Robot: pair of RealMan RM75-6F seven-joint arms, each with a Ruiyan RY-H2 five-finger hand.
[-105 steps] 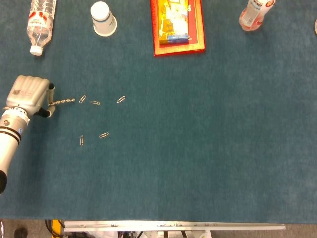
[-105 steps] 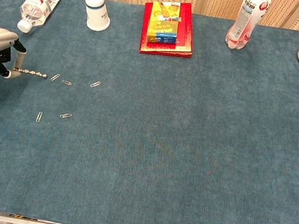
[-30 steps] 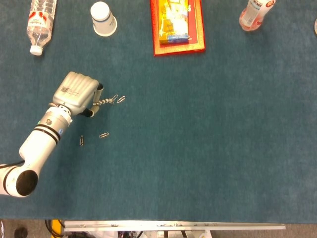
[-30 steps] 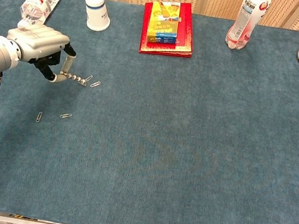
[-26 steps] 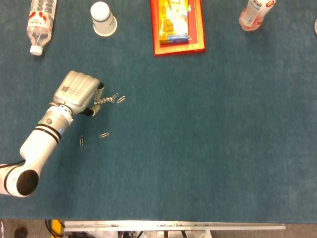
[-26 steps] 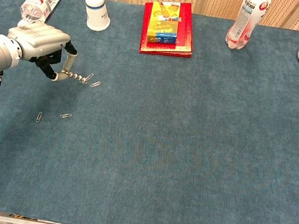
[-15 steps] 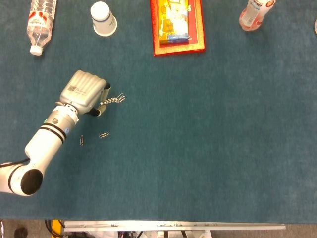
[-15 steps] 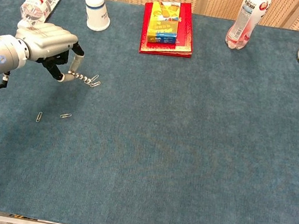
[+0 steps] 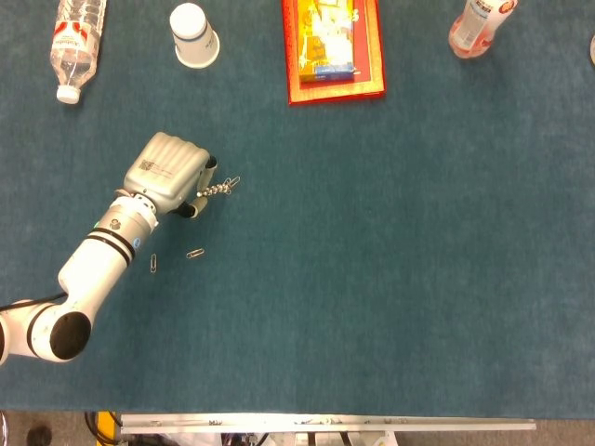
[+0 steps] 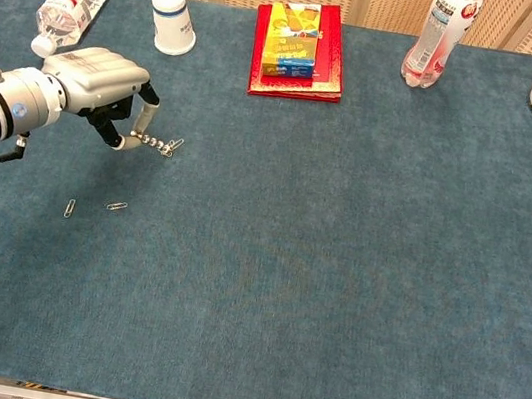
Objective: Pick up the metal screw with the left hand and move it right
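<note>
left hand (image 9: pixel 172 177) grasping metal screw (image 9: pixel 217 190) (paper clips clinging at tip); labels unreadable.

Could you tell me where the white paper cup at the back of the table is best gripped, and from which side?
Grip the white paper cup around its side wall, coming from the near, table-front side. It seems to stand upside down with its base facing up, so the rim is probably hard to reach; the water bottle lies to its left.
</note>
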